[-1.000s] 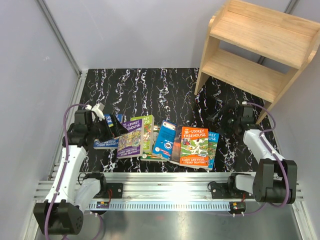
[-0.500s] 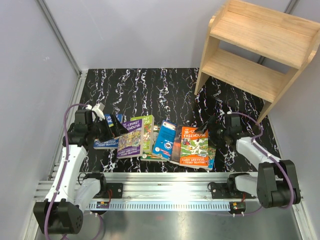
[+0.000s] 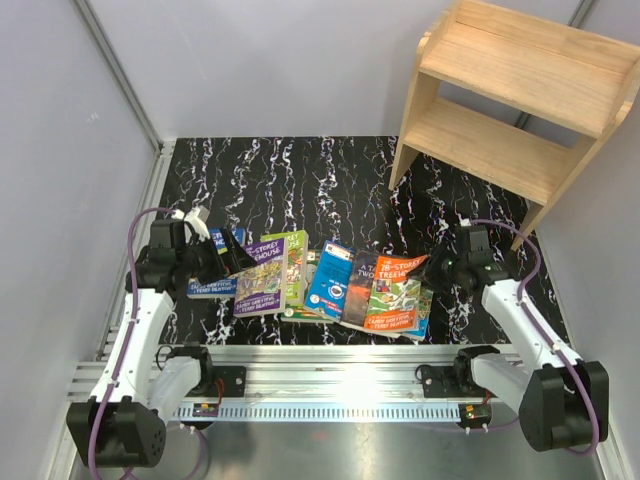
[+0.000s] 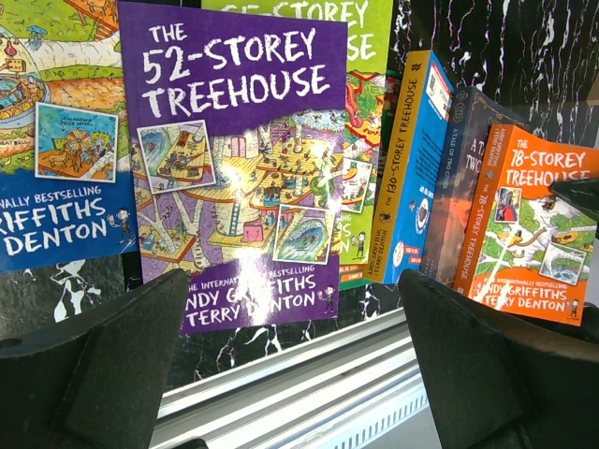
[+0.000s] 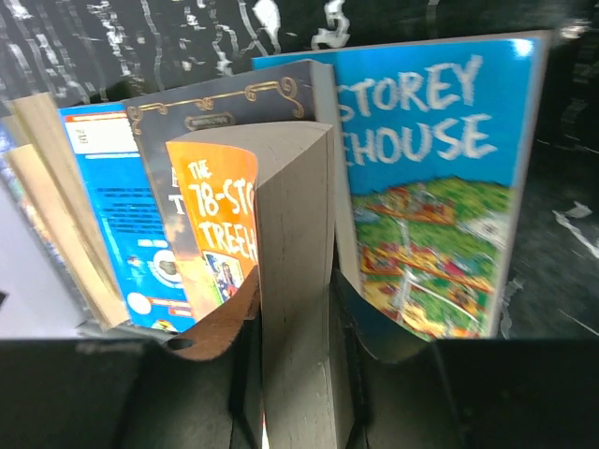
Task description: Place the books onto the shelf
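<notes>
The right gripper (image 3: pixel 445 268) is clamped on the page edge of the orange book (image 3: pixel 393 290). The side of that book in the gripper is tilted up off the blue book (image 5: pixel 421 187) just beyond the fingers. The left gripper (image 3: pixel 225 255) hangs with its fingers wide apart, and the purple book (image 4: pixel 234 168) lies flat just ahead of it. The other books (image 3: pixel 328 280) lie spread between the two grippers on the worktop (image 3: pixel 300 180). The shelf (image 3: pixel 500 90) stands beyond the right gripper, well apart.

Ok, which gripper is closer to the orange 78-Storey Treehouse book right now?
Right. The right gripper is closed on the page edge of the 78-Storey Treehouse book; the left gripper hangs open over the purple 52-Storey Treehouse book, at the row's other end.
</notes>
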`<state>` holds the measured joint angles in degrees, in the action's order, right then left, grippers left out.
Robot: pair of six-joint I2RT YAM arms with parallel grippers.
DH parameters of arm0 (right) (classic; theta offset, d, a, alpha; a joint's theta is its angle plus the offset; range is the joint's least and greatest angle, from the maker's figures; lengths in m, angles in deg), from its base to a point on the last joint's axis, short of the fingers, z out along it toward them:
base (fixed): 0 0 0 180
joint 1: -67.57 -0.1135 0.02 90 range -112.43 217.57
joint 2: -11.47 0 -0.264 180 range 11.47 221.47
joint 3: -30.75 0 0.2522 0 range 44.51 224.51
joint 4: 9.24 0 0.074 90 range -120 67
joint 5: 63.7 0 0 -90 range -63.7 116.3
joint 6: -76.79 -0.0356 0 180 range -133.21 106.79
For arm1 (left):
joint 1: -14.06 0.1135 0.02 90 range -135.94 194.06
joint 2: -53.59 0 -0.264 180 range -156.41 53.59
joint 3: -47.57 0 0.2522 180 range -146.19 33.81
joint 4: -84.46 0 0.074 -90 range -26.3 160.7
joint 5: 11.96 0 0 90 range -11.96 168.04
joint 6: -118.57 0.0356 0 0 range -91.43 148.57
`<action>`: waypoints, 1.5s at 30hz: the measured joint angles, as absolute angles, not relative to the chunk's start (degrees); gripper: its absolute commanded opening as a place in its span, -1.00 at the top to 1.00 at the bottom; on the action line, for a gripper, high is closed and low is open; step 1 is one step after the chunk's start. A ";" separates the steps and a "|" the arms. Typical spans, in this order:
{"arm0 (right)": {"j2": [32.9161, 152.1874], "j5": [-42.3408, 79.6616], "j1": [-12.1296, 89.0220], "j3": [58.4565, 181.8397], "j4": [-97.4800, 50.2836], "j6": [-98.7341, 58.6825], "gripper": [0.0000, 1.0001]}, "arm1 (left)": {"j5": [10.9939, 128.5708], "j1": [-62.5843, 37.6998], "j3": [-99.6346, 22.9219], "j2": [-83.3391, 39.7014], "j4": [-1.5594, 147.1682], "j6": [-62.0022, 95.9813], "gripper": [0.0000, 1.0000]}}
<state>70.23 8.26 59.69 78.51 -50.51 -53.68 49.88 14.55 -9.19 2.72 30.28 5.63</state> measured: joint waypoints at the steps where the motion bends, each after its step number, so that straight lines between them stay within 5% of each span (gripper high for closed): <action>1: 69.80 9.15 59.69 79.39 -52.30 -53.05 0.83 | 49.88 14.55 -9.19 2.72 30.30 5.61 -0.97; 4: 69.42 11.03 59.69 82.45 -56.76 -51.41 1.00 | 49.84 14.55 -9.19 2.63 30.30 5.61 -0.97; 11: 69.75 11.84 59.69 91.82 -62.77 -50.34 1.00 | 49.49 9.81 -9.23 2.28 32.46 2.72 -0.97; 20: 70.89 6.53 59.69 106.27 -66.14 -51.54 1.00 | 49.20 -14.67 -20.40 -11.89 48.64 -10.22 -0.97; 32: 61.43 -8.00 59.82 105.05 -64.10 -61.55 1.00 | 51.52 -37.49 -41.23 -34.00 59.35 -20.47 -0.98; 36: 58.67 -10.23 60.15 101.53 -60.94 -65.55 1.00 | 51.89 -38.54 -42.70 -34.40 58.84 -22.41 -0.52; 37: 58.17 -10.49 60.15 100.63 -60.30 -66.31 1.00 | 52.00 -38.59 -42.70 -34.20 58.58 -23.05 0.18; 40: 57.25 -10.93 60.26 98.80 -59.91 -67.12 1.00 | 52.13 -38.63 -42.92 -33.33 57.20 -25.08 1.00; 43: 56.49 -12.35 60.22 98.62 -59.67 -68.10 0.99 | 52.42 -38.83 -43.81 -32.26 55.15 -25.47 1.00; 44: 56.07 -12.40 60.22 98.69 -59.58 -68.30 0.87 | 52.46 -38.93 -44.47 -32.17 54.34 -25.43 1.00; 45: 55.59 -12.35 60.22 98.84 -59.67 -68.39 0.52 | 52.44 -39.02 -45.08 -32.17 53.62 -25.36 1.00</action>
<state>55.59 -12.35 60.22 98.84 -59.67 -68.39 52.44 -39.02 -45.08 -32.17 53.62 -25.36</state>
